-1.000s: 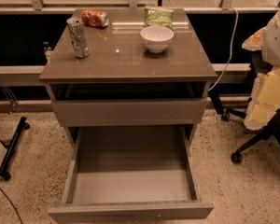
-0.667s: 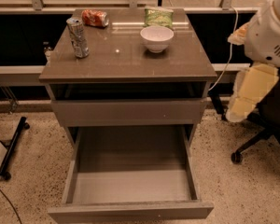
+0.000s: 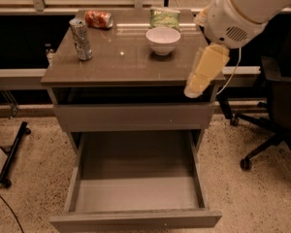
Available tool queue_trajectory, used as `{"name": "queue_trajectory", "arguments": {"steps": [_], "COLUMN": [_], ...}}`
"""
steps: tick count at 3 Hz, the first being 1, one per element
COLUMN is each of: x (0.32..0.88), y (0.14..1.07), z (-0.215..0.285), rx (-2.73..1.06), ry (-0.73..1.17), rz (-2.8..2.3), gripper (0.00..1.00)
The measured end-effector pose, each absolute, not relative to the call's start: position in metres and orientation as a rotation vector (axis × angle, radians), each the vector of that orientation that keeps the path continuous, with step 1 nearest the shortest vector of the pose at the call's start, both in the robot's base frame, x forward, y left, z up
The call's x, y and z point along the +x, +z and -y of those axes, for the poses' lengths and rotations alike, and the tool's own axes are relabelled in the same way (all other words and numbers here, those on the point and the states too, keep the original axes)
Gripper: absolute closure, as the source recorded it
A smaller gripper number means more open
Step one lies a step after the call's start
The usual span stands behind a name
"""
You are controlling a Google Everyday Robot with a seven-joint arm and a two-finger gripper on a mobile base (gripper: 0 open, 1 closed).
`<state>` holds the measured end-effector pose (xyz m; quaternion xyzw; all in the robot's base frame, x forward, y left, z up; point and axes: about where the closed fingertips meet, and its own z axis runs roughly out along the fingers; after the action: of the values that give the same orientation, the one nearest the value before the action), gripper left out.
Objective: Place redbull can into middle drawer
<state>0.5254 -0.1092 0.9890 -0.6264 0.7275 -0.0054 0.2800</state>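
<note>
Since a moment ago, the arm [image 3: 247, 8] has come in from the right side, and now its gripper [image 3: 192, 89] hangs at the right front corner of the worktop [image 3: 121, 64]. The cabinet and the things on it have not moved. The gripper points down and leans a little toward the cabinet, and its tip lies over the worktop's front edge in the view. We cannot tell if it touches that edge, but it is open. The thick white wrist is above it, and the arm goes up and out at the top right.

Seen from the gripper, the redbull can [image 3: 81, 39] stands upright well apart, across the worktop near the far left edge. The white bowl [image 3: 163, 40] is near, a little behind the gripper. The crushed orange-red can [image 3: 98, 19] and a green bag [image 3: 165, 18] lie at the back edge. The middle drawer [image 3: 136, 178] is pulled out wide below the gripper, under the closed upper drawer front [image 3: 133, 117].
</note>
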Motion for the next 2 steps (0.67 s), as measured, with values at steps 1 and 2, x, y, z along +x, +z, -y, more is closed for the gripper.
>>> {"name": "queue_trajectory", "arguments": {"steps": [1,2], "x": [0.5509,0.5525], "y": [0.9918,0.9918], "z": [0.0834,0.0823], "rx": [-1.669,-1.670], "ry": [0.050,0.053], "rz": [-1.900,-1.898], "gripper": [0.00,0.00]}}
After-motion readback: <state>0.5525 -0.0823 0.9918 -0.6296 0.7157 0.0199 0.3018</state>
